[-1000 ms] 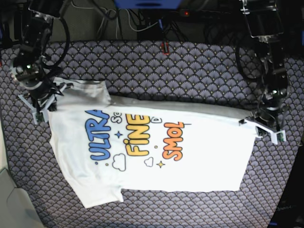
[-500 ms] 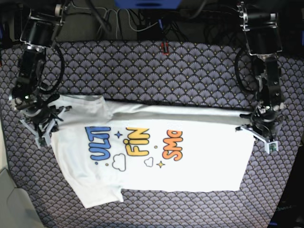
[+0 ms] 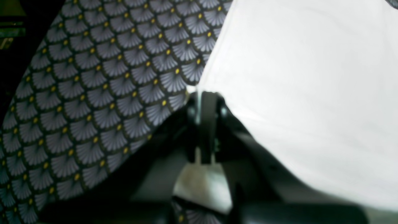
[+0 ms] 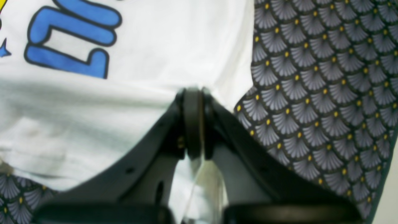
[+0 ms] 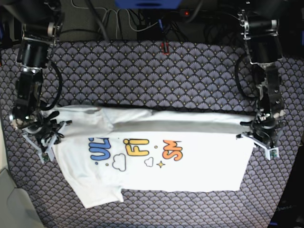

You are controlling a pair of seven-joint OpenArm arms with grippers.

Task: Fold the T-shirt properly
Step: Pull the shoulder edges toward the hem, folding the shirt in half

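The white T-shirt (image 5: 190, 161) lies flat across the table, its far edge folded over toward the front so that only the lower halves of the blue, yellow and orange letters show. My left gripper (image 5: 259, 138), on the right of the base view, is shut on the folded edge at the hem end; up close, its jaws pinch plain white cloth (image 3: 304, 77). On the opposite side, at the sleeve end, my right gripper (image 5: 45, 141) is shut on the T-shirt (image 4: 155, 46), to the left of the blue lettering (image 4: 68, 37).
A dark fan-patterned cover (image 5: 166, 71) spreads over the whole table. Cables (image 5: 137, 21) and a small red item (image 5: 165, 47) lie along the back edge. A pale grey surface (image 5: 9, 199) borders the front left corner.
Both grippers have moved toward the front, pulling the far edge of the T-shirt over the print. The fold now covers the upper halves of the letters.
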